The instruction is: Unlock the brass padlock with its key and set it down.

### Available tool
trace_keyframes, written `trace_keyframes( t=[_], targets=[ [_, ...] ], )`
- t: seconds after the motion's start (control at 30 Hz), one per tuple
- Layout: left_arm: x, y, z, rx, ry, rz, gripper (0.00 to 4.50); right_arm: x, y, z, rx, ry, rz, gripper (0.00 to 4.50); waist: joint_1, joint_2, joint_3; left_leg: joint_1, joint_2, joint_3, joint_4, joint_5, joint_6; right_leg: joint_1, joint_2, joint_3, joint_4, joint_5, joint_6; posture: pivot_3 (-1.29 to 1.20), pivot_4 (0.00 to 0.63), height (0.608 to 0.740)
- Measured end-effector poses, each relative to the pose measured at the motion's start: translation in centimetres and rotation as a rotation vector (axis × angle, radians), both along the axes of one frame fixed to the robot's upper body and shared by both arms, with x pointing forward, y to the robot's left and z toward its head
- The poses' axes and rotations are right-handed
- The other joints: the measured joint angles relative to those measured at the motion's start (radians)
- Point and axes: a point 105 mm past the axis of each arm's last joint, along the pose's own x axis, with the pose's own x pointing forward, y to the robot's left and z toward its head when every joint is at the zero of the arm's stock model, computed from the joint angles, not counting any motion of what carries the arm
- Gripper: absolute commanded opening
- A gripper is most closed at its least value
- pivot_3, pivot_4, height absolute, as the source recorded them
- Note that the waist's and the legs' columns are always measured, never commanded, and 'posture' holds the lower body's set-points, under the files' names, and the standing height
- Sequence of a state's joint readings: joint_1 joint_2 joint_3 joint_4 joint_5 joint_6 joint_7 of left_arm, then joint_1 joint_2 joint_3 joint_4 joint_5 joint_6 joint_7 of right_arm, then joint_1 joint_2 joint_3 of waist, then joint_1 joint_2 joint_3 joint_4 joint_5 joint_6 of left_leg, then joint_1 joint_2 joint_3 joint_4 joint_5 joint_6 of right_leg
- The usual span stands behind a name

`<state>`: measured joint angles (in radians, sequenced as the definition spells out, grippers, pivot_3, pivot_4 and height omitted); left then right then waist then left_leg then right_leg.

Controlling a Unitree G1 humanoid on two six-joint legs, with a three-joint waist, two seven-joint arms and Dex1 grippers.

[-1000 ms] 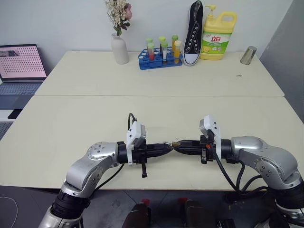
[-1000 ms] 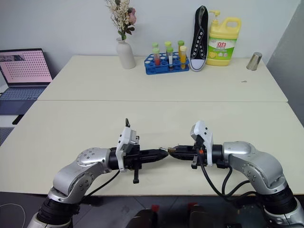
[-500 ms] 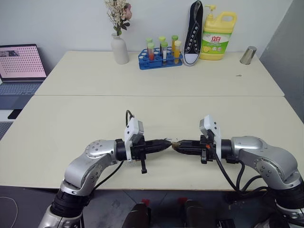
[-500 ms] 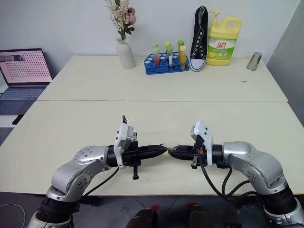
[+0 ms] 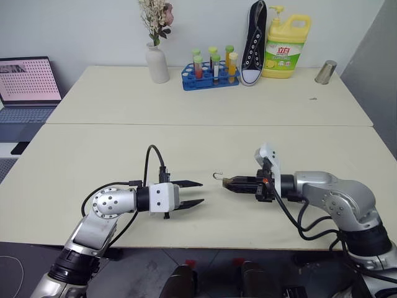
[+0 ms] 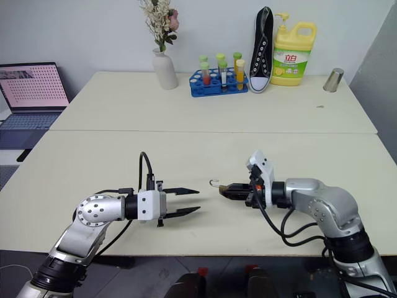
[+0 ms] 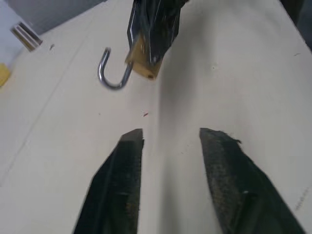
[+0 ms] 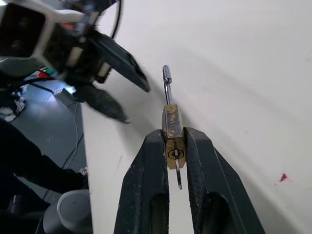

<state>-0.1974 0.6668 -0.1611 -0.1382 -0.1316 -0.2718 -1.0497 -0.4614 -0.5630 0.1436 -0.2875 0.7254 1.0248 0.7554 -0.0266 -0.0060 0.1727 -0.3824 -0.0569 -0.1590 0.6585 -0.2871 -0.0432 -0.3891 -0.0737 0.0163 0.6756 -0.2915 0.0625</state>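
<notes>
Just above the pale cream tabletop (image 5: 124, 155), well back from its front edge: small golden-brass padlock (image 8: 171, 127) pinched between the two black fingers of the right gripper (image 5: 231, 182), jaws nearly closed on its body. Thin silvery shackle (image 7: 111, 73) sprung open into a hook, free end clear of the body, so unlocking judged done. Slim metal key (image 8: 177, 171) seated in the keyhole at the underside of the padlock, its shaft poking back between the fingers. To the left of the padlock and apart from it, left gripper (image 5: 197, 193), jaws about halfway open, holding nothing, fingertips aimed at the lock. Left to do: lower the padlock to the tabletop and release it. Plenty of bare surface directly under the padlock and on every side of it. Far behind the padlock, along the back of the table: white vase of dried flowers (image 5: 156, 62), blue rack of coloured test tubes (image 5: 211, 74), black-and-white sneaker (image 5: 253, 43), yellow detergent bottle (image 5: 285, 46), small metal cup (image 5: 324, 71), all well apart. Front edge of the table well clear of the padlock, so setting down straight below judged safe.
</notes>
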Motion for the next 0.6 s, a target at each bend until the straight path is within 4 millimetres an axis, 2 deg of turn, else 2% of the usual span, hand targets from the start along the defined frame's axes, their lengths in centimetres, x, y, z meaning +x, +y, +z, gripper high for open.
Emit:
trace_keyframes(
  t=[0.17, 0.2, 0.3, 0.4, 0.43, 0.47, 0.6],
  targets=[
    [-0.3, 0.3, -0.7, -0.013, 0.016, 0.024, 4.28, 1.7, 0.8, -1.2, -0.03, 0.07, -0.018, 0.14, -0.007, 0.001, 0.0, 0.001, 0.0, 0.001, 0.0, 0.0, 0.0, 0.0, 0.001, 0.0, 0.001, 0.0, 0.0, 0.0, 0.15, 0.74],
    [-0.4, 0.4, -0.9, -0.017, 0.024, 0.034, 4.46, 2.1, 1.0, -1.6, -0.044, 0.083, -0.023, 0.14, -0.008, 0.001, 0.0, 0.001, 0.0, 0.0, 0.0, 0.0, 0.0, 0.0, 0.001, 0.0, 0.001, 0.0, 0.0, 0.0, 0.15, 0.74],
    [-0.8, 0.5, -1.1, -0.03, 0.03, 0.055, 4.46, 3.4, 1.4, -2.7, -0.097, 0.109, -0.036, 0.14, -0.006, 0.001, 0.001, 0.001, 0.0, 0.0, 0.0, 0.0, 0.0, -0.001, 0.001, 0.0, 0.002, 0.0, 0.0, 0.0, 0.15, 0.74],
    [-0.8, 0.6, -1.1, -0.048, 0.048, 0.094, 4.5, 4.5, 1.3, -3.6, -0.167, 0.089, -0.032, 1.21, -0.006, 0.001, 0.001, 0.001, -0.001, 0.0, 0.0, 0.0, 0.0, -0.001, 0.0, 0.0, 0.002, 0.0, 0.0, 0.0, 0.15, 0.74],
    [-0.7, 0.7, -1.1, -0.053, 0.059, 0.105, 4.5, 5.0, 0.9, -3.8, -0.188, 0.08, -0.041, 1.4, -0.004, 0.001, 0.001, 0.0, -0.001, 0.0, 0.0, 0.0, 0.0, -0.001, 0.0, 0.0, 0.002, 0.0, 0.0, 0.0, 0.15, 0.74],
    [-0.6, 0.7, -1.1, -0.061, 0.075, 0.12, 4.5, 5.1, 0.7, -3.9, -0.196, 0.074, -0.043, 1.84, -0.003, 0.001, 0.001, 0.0, -0.001, 0.0, 0.0, 0.0, 0.0, -0.001, 0.0, 0.0, 0.002, 0.0, 0.0, 0.0, 0.15, 0.74],
    [-0.5, 0.7, -0.7, -0.14, 0.23, 0.178, 4.5, 5.3, -0.8, -3.4, -0.227, 0.029, -0.043, 3.1, -0.003, 0.001, 0.001, 0.0, 0.0, -0.001, 0.0, 0.0, 0.0, -0.001, 0.0, 0.0, 0.002, 0.0, 0.0, 0.0, 0.15, 0.74]
  ],
)
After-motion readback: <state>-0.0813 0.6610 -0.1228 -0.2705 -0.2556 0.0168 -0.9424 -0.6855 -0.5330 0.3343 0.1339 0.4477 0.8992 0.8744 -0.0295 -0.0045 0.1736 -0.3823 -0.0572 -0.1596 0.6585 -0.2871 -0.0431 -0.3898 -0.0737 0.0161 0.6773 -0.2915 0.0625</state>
